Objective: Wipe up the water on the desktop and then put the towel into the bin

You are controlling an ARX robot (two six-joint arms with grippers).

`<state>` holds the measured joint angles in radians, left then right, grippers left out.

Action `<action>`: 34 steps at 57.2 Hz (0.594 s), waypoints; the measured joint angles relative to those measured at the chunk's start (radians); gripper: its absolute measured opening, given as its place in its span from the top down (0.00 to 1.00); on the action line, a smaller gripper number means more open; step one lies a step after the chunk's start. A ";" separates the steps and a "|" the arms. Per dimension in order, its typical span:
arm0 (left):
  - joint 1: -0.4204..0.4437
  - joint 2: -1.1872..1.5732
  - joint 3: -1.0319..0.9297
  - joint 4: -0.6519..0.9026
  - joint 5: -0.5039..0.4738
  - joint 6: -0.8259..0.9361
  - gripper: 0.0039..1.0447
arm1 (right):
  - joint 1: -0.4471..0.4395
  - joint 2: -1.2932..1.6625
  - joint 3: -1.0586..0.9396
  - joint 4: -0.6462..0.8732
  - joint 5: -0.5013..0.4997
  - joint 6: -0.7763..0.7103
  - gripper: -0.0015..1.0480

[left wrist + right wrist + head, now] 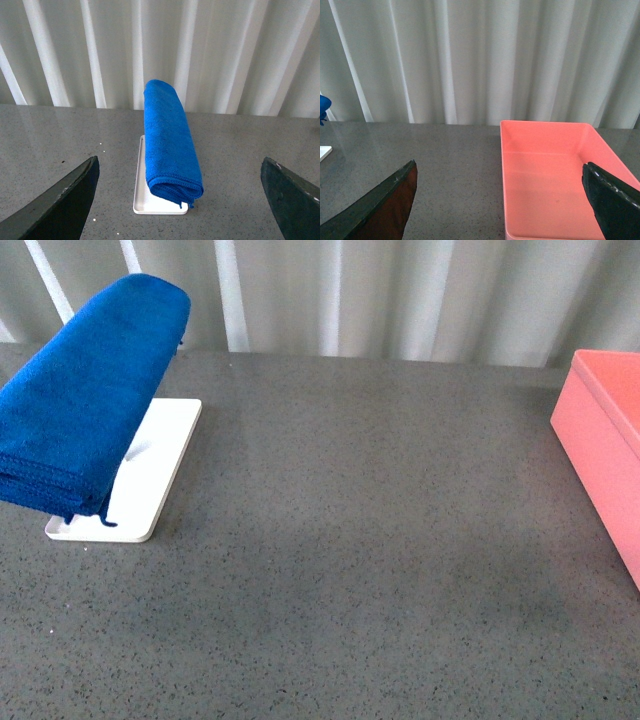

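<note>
The royal-blue towel [85, 395] hangs folded over a white tray [150, 475] at the far left of the speckled grey desktop [350, 540]. In the left wrist view the towel [167, 140] lies ahead of my left gripper [180, 200], which is open and empty, well short of it. The salmon-pink bin [605, 440] stands at the right edge. In the right wrist view the bin [550, 180] is empty, and my right gripper [500, 200] is open with one finger [615, 200] over it. No water shows clearly. Neither gripper shows in the front view.
A white pleated curtain [400, 290] runs along the desktop's far edge. A corner of the white tray [325, 151] and a bit of the towel [324, 105] show at the edge of the right wrist view.
</note>
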<state>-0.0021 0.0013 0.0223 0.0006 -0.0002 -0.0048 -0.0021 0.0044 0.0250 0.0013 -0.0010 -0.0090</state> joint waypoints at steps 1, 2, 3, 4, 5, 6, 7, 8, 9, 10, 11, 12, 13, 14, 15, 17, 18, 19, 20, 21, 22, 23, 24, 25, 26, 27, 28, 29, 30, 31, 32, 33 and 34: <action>0.000 0.000 0.000 0.000 0.000 0.000 0.06 | 0.000 0.000 0.000 0.000 0.000 0.000 0.07; 0.000 0.000 0.000 0.000 0.000 0.000 0.06 | 0.000 0.000 0.000 0.000 0.000 0.000 0.07; 0.000 0.000 0.000 0.000 0.000 0.000 0.06 | 0.000 0.000 0.000 0.000 0.000 0.000 0.07; -0.003 0.010 0.004 -0.014 -0.011 -0.008 0.06 | 0.000 0.000 0.000 0.000 0.000 0.000 0.07; -0.008 0.021 0.010 -0.037 -0.025 -0.021 0.06 | 0.000 0.000 0.000 0.000 0.000 0.000 0.07; -0.019 0.046 0.034 -0.101 -0.058 -0.051 0.06 | 0.000 0.000 0.000 0.000 0.000 0.000 0.07; -0.032 0.084 0.060 -0.171 -0.082 -0.085 0.06 | 0.000 0.000 0.000 0.000 0.000 0.000 0.07; -0.039 0.106 0.068 -0.187 -0.088 -0.103 0.06 | 0.000 0.000 0.000 0.000 0.000 0.000 0.07; -0.048 0.154 0.101 -0.256 -0.104 -0.139 0.06 | 0.000 0.000 0.000 0.000 0.000 0.000 0.07; -0.056 0.219 0.129 -0.303 -0.106 -0.196 0.06 | 0.000 0.000 0.000 0.000 0.000 0.000 0.07; -0.057 0.260 0.138 -0.308 -0.102 -0.220 0.06 | 0.000 0.000 0.000 0.000 0.000 0.000 0.07; -0.056 0.294 0.147 -0.301 -0.094 -0.232 0.06 | 0.000 0.000 0.000 0.000 0.000 0.000 0.07; -0.050 0.347 0.158 -0.271 -0.071 -0.250 0.06 | 0.000 0.000 0.000 0.000 0.000 0.000 0.07; -0.045 0.379 0.168 -0.244 -0.065 -0.255 0.06 | 0.000 0.000 0.000 0.000 0.000 0.000 0.07; -0.036 0.432 0.190 -0.195 -0.047 -0.255 0.06 | 0.000 0.000 0.000 0.000 0.000 0.000 0.07; -0.018 0.510 0.231 -0.127 -0.010 -0.249 0.06 | 0.000 0.000 0.000 0.000 0.000 0.000 0.07; -0.013 0.531 0.244 -0.111 0.002 -0.248 0.06 | 0.000 0.000 0.000 0.000 0.000 0.000 0.07; -0.003 0.571 0.269 -0.082 0.018 -0.238 0.06 | 0.000 0.000 0.000 0.000 0.000 0.000 0.07; 0.006 0.615 0.297 -0.055 0.035 -0.228 0.06 | 0.000 0.000 0.000 0.000 0.000 0.000 0.07; 0.014 0.662 0.329 -0.035 0.053 -0.216 0.06 | 0.000 0.000 0.000 0.000 0.000 0.000 0.07; 0.018 0.684 0.346 -0.029 0.061 -0.209 0.06 | 0.000 0.000 0.000 0.000 0.000 0.000 0.07; 0.026 0.731 0.378 -0.021 0.077 -0.188 0.06 | 0.000 0.000 0.000 0.000 0.000 0.000 0.07; 0.038 0.807 0.428 -0.002 0.087 -0.159 0.06 | 0.000 0.000 0.000 0.000 0.000 0.000 0.07; 0.045 0.858 0.459 0.015 0.087 -0.140 0.06 | 0.000 0.000 0.000 0.000 0.000 0.000 0.07; 0.052 0.909 0.492 0.028 0.089 -0.126 0.06 | 0.000 0.000 0.000 0.000 0.000 0.000 0.07; 0.060 0.961 0.527 0.031 0.098 -0.109 0.06 | 0.000 0.000 0.000 0.000 0.000 0.000 0.07; 0.068 1.013 0.563 0.026 0.109 -0.095 0.06 | 0.000 0.000 0.000 0.000 0.000 0.000 0.07; 0.071 1.039 0.581 0.022 0.113 -0.090 0.06 | 0.000 0.000 0.000 0.000 0.000 0.000 0.07; 0.076 1.089 0.616 0.010 0.119 -0.077 0.06 | 0.000 0.000 0.000 0.000 0.000 0.000 0.07; 0.080 1.137 0.651 -0.001 0.122 -0.063 0.06 | 0.000 0.000 0.000 0.000 0.000 0.000 0.07; 0.081 1.182 0.684 -0.006 0.122 -0.047 0.06 | 0.000 0.000 0.000 0.000 0.000 0.000 0.07; 0.081 1.205 0.701 -0.008 0.121 -0.034 0.06 | 0.000 0.000 0.000 0.000 0.000 0.000 0.07; 0.081 1.248 0.734 -0.012 0.114 -0.019 0.06 | 0.000 0.000 0.000 0.000 0.000 0.000 0.07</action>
<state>0.0792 1.2495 0.7559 -0.0116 0.1135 -0.0238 -0.0021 0.0040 0.0250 0.0013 -0.0010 -0.0090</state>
